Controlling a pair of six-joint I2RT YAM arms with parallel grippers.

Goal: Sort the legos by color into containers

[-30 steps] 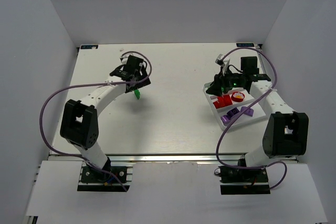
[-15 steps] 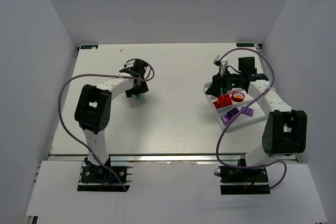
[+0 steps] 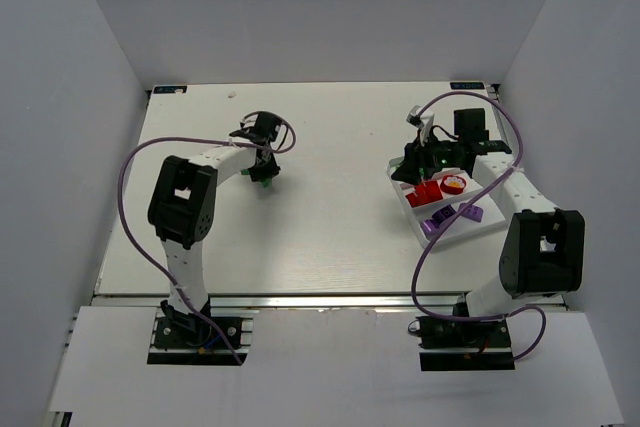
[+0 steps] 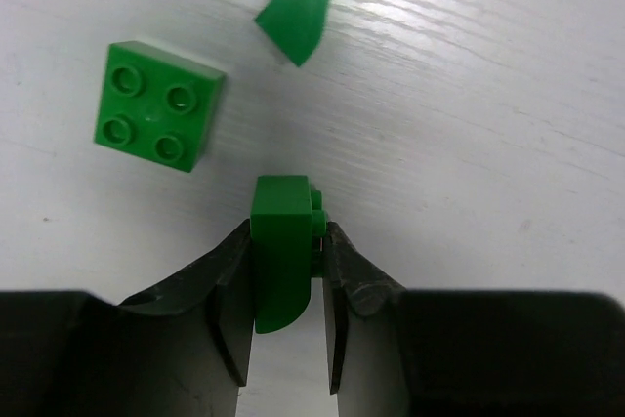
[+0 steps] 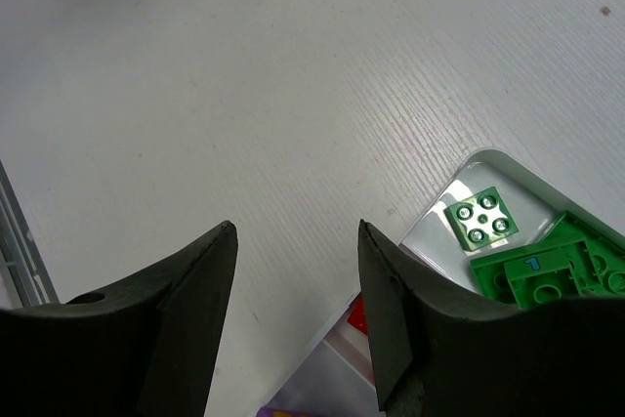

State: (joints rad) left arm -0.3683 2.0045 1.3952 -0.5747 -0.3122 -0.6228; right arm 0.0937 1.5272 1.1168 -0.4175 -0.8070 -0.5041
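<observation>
Left gripper (image 4: 288, 237) pinches a green lego (image 4: 281, 246) over the white grained table (image 4: 488, 95), grey walls (image 3: 300, 7) around.

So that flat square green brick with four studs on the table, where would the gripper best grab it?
By two opposite side walls, coming straight down from above. The square green brick lies flat on the table, studs up, so those walls are the flat, parallel faces left free. It sits slightly turned, so the grasp would probably need a small twist to line up.
</observation>
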